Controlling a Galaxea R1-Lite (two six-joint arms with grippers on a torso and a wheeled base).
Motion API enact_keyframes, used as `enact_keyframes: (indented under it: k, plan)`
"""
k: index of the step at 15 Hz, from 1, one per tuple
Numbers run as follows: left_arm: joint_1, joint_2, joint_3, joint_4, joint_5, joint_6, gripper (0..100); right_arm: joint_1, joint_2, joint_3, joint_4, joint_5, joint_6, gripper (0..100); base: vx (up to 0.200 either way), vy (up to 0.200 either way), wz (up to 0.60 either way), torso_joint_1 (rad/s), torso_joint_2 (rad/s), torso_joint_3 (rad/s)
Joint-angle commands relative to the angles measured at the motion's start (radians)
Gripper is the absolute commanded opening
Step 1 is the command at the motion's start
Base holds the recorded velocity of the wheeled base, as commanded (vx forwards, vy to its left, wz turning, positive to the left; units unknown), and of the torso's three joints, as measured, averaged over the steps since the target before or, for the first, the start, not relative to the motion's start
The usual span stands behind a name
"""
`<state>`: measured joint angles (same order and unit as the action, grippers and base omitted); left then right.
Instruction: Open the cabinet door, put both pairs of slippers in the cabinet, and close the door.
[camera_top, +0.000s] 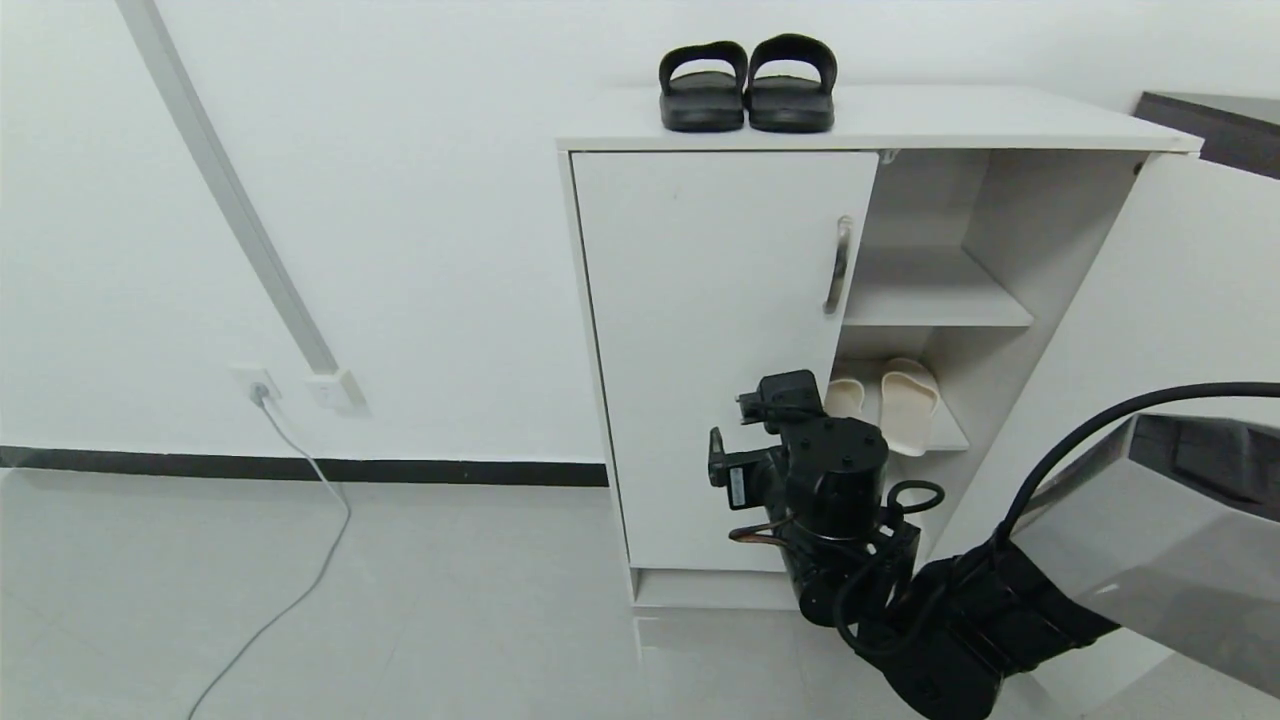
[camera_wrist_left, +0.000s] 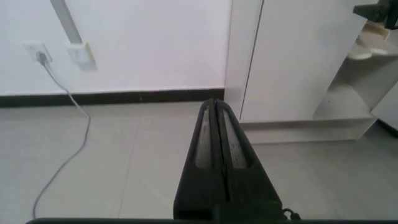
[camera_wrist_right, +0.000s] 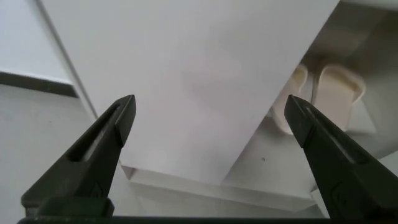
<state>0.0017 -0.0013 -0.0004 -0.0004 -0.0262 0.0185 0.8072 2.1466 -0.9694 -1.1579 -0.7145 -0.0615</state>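
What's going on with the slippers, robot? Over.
Right gripper open, left gripper shut, both empty. White slippers on lower shelf; black slippers on cabinet top. Right door open.

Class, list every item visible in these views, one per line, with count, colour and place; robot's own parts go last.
black slippers: one pair, black, side by side on top of the cabinet.
cream slippers: one pair, cream, on the lower shelf inside the cabinet.
cabinet: one, white, against the wall; left door closed, right door open.
handle: one, silver, on the closed door.
cable: one, grey, from the wall socket down across the floor.
right gripper: one, black, open, facing the closed door's lower part.
left gripper: one, black, shut, low over the floor.
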Motion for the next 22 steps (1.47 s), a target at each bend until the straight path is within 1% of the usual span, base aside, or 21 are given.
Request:
enact_keyframes:
  k: [1,11,22]
  plan:
    - [0.0,0.001,0.0,0.0,0.0,0.0,0,-0.003,0.001,0.001,0.001,0.0,-0.001,100,0.0,0.0,0.0,0.095,-0.49,-0.364]
    - [0.0,0.001,0.0,0.0,0.0,0.0,0,-0.01,0.004,0.003,0.003,0.0,-0.003,100,0.0,0.0,0.0,0.143,-0.47,-0.328]
    - [0.0,0.001,0.0,0.0,0.0,0.0,0,-0.01,0.001,0.009,0.003,0.0,-0.003,100,0.0,0.0,0.0,0.212,-0.52,-0.314]
